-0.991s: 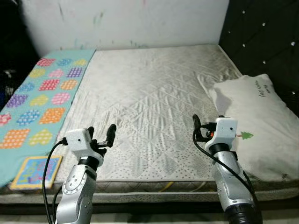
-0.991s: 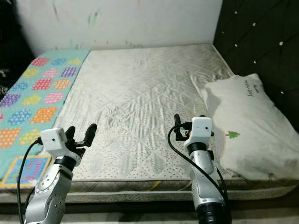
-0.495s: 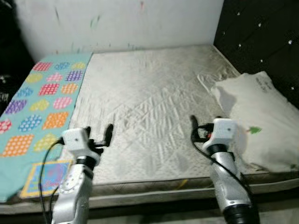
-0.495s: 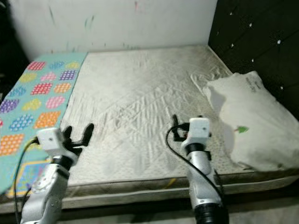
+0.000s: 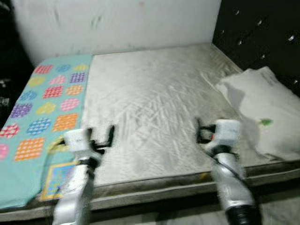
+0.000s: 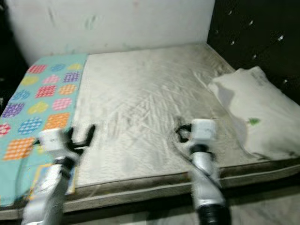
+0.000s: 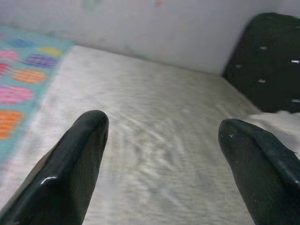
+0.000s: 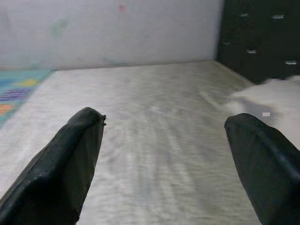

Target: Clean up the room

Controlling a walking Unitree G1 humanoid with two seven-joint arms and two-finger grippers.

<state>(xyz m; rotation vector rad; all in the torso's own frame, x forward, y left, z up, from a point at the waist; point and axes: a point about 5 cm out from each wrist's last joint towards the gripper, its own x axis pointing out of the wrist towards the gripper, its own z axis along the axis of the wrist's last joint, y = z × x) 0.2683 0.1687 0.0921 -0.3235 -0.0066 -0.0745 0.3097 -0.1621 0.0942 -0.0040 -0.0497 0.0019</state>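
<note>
Hovering over mattress [image 5: 150,93], jaws apart.

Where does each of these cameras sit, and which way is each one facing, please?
Left eye view: on the head, looking forward and down at the mattress, colourful mat and pillow; both silver arms show.
Right eye view: the head's other eye, same scene.
Left wrist view: on the left wrist, looking along the open left gripper across the mattress toward the wall.
Right wrist view: on the right wrist, looking along the open right gripper the same way.
Both wrist views share the mattress, wall and dark headboard.
</note>
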